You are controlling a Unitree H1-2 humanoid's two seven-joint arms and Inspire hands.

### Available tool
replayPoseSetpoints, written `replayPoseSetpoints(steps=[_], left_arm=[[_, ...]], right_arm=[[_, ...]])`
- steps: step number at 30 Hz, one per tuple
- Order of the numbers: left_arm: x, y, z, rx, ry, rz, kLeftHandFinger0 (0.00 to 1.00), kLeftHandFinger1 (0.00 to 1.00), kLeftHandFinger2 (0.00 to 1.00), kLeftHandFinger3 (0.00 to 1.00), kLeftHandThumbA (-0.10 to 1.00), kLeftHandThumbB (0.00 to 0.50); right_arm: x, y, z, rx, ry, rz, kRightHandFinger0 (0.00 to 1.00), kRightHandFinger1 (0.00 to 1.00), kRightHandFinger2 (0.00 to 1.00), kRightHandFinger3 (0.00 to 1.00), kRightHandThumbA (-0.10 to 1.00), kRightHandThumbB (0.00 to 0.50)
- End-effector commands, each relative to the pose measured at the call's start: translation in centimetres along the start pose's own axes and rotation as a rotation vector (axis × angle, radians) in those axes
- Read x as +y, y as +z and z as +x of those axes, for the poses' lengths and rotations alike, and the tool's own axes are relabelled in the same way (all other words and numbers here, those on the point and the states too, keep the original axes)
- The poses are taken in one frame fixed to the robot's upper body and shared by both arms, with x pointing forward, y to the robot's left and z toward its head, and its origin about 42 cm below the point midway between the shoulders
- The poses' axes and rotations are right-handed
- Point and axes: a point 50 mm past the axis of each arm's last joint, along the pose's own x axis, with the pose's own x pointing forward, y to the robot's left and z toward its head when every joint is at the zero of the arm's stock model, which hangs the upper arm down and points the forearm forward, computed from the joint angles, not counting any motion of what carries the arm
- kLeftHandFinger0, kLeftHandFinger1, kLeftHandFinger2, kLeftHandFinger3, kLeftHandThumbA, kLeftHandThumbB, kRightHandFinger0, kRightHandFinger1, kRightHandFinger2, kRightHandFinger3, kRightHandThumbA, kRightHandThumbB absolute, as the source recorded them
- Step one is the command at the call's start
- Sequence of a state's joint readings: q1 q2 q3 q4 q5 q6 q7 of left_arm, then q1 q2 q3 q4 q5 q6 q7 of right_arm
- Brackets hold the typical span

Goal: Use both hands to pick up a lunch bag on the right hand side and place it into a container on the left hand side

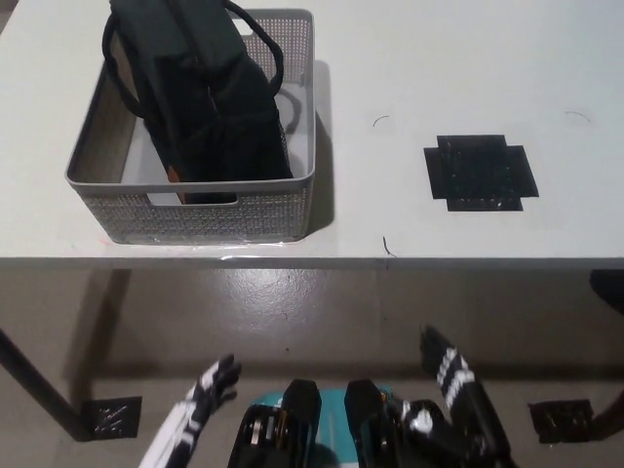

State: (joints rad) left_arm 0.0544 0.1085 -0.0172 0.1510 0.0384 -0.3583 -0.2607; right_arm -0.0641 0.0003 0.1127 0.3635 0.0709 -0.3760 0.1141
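Black lunch bag (200, 93) standing inside grey container (283, 210) on white worktop (409, 58), left hand (200, 400) and right hand (458, 395) low below worktop edge, fingers spread, empty

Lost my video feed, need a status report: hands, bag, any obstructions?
Left hand and right hand open, low below table edge. Lunch bag inside grey container, tilted. Nothing in the way.

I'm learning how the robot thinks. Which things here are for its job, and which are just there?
For the job: black lunch bag, sitting in the grey basket; white left hand and black right hand, both below the table edge.

Just there: black tape patch on the table.
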Motion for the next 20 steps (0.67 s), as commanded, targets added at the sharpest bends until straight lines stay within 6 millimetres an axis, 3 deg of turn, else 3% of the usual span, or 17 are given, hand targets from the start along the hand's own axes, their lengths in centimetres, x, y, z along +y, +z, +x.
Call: replayPoseSetpoints(steps=[1,6,11,16,20], left_arm=[[1.5,2.2,3.8,-0.095,0.034,0.028,1.0,1.0,1.0,1.0,1.0,0.211],[2.1,3.6,6.0,-0.141,0.043,0.029,1.0,1.0,1.0,1.0,1.0,0.144],[2.6,4.2,6.9,-0.162,0.051,0.033,1.0,1.0,1.0,1.0,1.0,0.132],[2.7,4.4,7.1,-0.167,0.051,0.038,1.0,1.0,1.0,1.0,1.0,0.117],[2.6,4.3,6.1,-0.16,0.055,0.033,1.0,1.0,1.0,1.0,1.0,0.105]], right_arm=[[-0.6,3.0,3.7,-0.105,0.022,-0.003,1.0,1.0,1.0,1.0,0.92,0.204],[-0.8,5.0,5.7,-0.146,0.033,-0.026,1.0,1.0,1.0,1.0,0.93,0.197],[-0.8,6.0,6.5,-0.157,0.039,-0.032,1.0,1.0,1.0,1.0,0.94,0.195],[-0.8,6.3,6.7,-0.165,0.035,-0.029,1.0,1.0,1.0,1.0,0.94,0.193],[-0.4,6.0,6.0,-0.152,0.039,-0.022,1.0,1.0,1.0,1.0,0.94,0.188]])
